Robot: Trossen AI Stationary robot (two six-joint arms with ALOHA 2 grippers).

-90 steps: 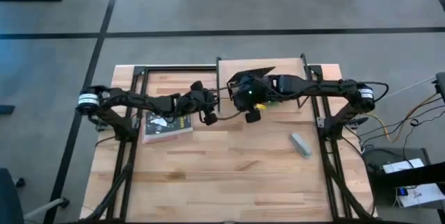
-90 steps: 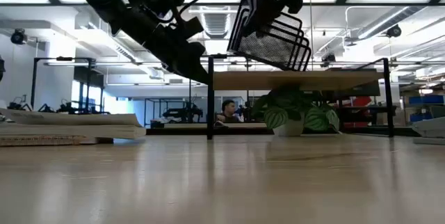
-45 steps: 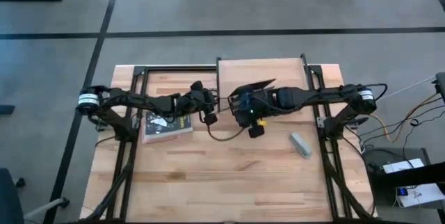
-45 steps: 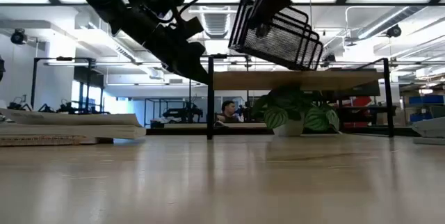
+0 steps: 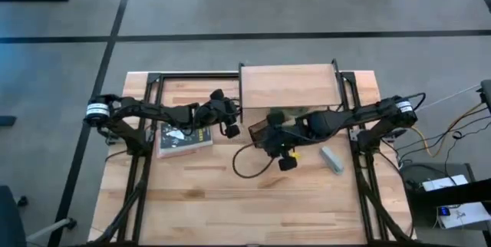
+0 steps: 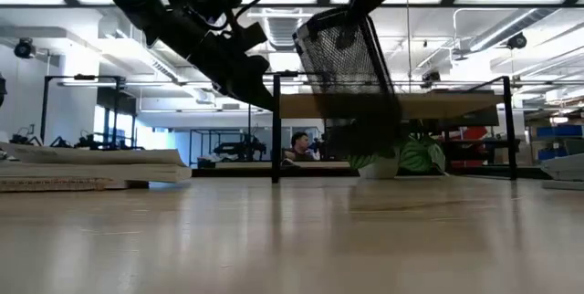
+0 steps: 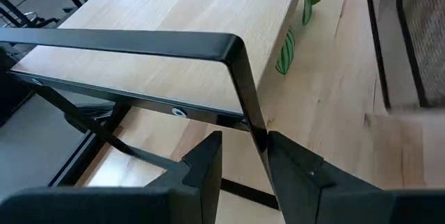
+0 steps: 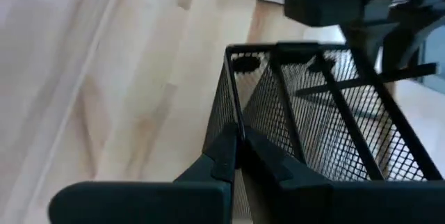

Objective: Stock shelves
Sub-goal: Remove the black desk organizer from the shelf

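Observation:
The shelf point(image 5: 288, 84) is a light wood board on black legs at the table's far middle. My right gripper point(image 5: 270, 136) hangs just in front of the shelf's near edge, shut on a black wire mesh rack point(image 6: 345, 61). The rack hangs tilted above the table. My left gripper point(image 5: 231, 128) waits open at the shelf's near left corner. In the left wrist view its fingers point(image 7: 208, 158) stand on either side of the shelf's black leg point(image 7: 252, 106). A green plant point(image 6: 383, 152) stands under the shelf. My right gripper pinches a rim wire point(image 8: 233, 116) at one edge of the rack between its two fingers, which lie along that wire. The rack point(image 8: 313, 113) is lifted clear of the table and the shelf and hangs tilted below the gripper. Whether my left gripper touches the shelf's leg, I cannot tell.
A book point(image 5: 184, 139) lies flat on the table's left side, under my left arm. A small grey block point(image 5: 331, 159) lies right of the middle. A black cable loop point(image 5: 249, 166) hangs above the table near my right gripper. The near half of the tabletop point(image 5: 253, 209) is bare wood.
My right gripper has gone from above the shelf's near edge toward the table's near edge and down. The rack has come with it. It has turned about and now hangs steeper, in front of the shelf.

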